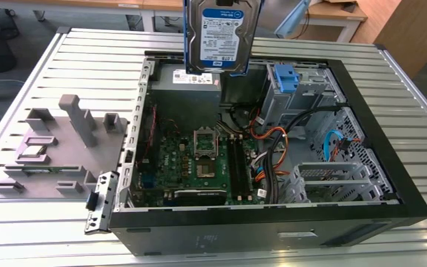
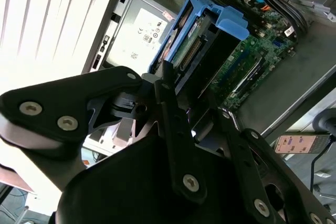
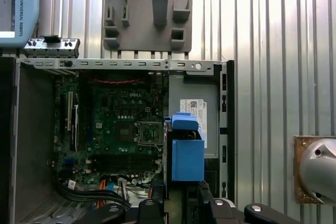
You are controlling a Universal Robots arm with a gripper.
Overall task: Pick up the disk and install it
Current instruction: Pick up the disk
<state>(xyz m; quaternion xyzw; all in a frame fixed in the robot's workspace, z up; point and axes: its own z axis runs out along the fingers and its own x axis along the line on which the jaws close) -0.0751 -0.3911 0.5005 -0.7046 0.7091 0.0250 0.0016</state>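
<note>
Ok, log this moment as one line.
gripper: shut on disk | disk: upright, above open computer case | installed: not yet

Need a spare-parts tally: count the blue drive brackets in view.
2. One on the disk held above the case; one bare bracket in the drive bay. More may be hidden.

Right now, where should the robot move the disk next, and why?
Probably shift the disk toward the exterior view's right: the gripper holds it up over the case, by the power supply, and the drive cage sits further right.
</note>
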